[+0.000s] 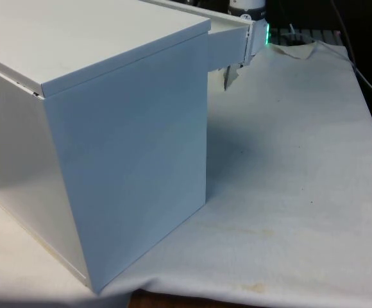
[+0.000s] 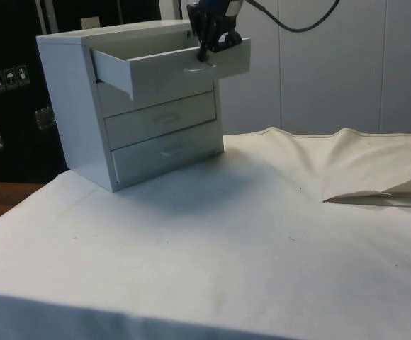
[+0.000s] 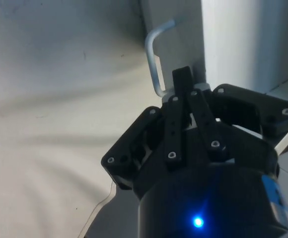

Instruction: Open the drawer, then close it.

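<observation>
- The chest (image 2: 131, 106) stands on the worktop (image 2: 212, 241), and everything here is placed against it.
- Its top drawer (image 2: 170, 67) is pulled well out of the chest's front, so the opening half of the task looks done, or nearly so.
- The three lower drawers sit flush in the chest.
- The hand (image 2: 207, 51) is at the top drawer's front, right at the handle (image 3: 154, 59).
- In the wrist view the fingers (image 3: 182, 89) are drawn together at one end of the handle; they appear clenched on it, though the exact contact is hard to make out.
- In the front view the chest turns its back and side to the camera, and the drawer's front pokes out past the chest's far edge, with the hand (image 1: 229, 76) above it, mostly out of view.
- What is left, by this reading, is the closing: the drawer must go back into the chest until its front lines up with the three below.
- No sign of closing shows, since the drawer stands far out of the chest.
</observation>
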Tool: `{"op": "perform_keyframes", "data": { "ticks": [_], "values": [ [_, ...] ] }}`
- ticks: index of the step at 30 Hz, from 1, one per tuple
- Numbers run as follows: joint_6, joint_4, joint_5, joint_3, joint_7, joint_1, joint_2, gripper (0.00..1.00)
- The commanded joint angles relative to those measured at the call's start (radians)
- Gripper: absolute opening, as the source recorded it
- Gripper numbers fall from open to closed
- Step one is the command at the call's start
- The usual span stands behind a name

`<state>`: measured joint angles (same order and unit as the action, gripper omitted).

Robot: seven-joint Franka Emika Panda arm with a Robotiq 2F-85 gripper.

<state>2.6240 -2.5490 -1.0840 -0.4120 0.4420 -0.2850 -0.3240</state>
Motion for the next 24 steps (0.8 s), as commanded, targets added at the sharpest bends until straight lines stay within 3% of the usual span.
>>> {"op": "perform_keyframes", "data": {
  "ticks": [1,13,21,22,24],
  "values": [
    [-0.006,0.014,-0.009,0.003,-0.002,0.002,0.009,0.0],
    [-0.013,0.045,0.0,-0.003,0.012,0.0,0.036,0.0],
    [-0.017,0.1,-0.024,-0.008,0.016,0.005,0.08,0.0],
    [-0.017,0.088,-0.005,-0.009,0.021,0.0,0.073,0.0],
    [-0.017,0.108,-0.028,-0.009,0.014,0.006,0.087,0.0]
  ]
}}
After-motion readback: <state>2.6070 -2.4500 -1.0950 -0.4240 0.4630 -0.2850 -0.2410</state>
